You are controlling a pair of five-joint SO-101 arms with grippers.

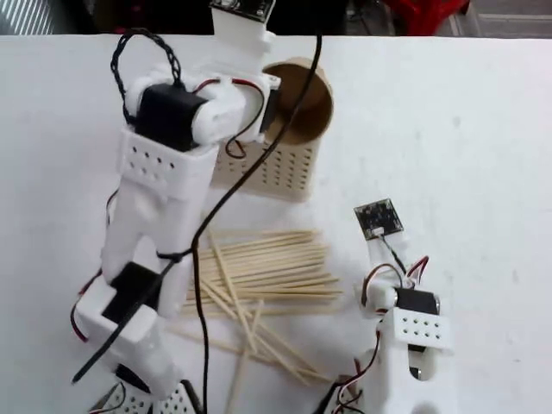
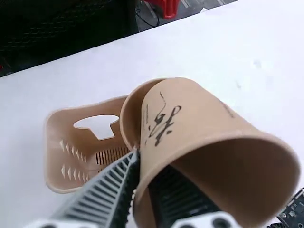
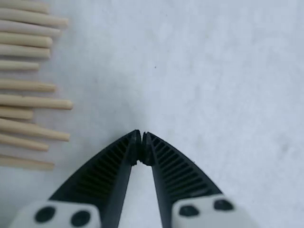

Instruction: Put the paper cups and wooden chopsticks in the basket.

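Note:
My left gripper (image 2: 142, 161) is shut on the wall of a brown paper cup (image 2: 199, 137), one finger inside it and one outside. The cup (image 1: 302, 99) hangs tilted over the far right corner of the beige perforated basket (image 1: 276, 168), whose inside (image 2: 71, 142) holds another brown paper cup. Many wooden chopsticks (image 1: 263, 276) lie in a loose pile on the white table in front of the basket. My right gripper (image 3: 141, 138) is shut with nothing in it, just above the table, beside the chopstick ends (image 3: 33, 102).
The left arm (image 1: 164, 198) and its black cable (image 1: 216, 216) reach across the left part of the pile. The right arm (image 1: 414, 328) sits at the near right. White table stretches bare to the right of the basket.

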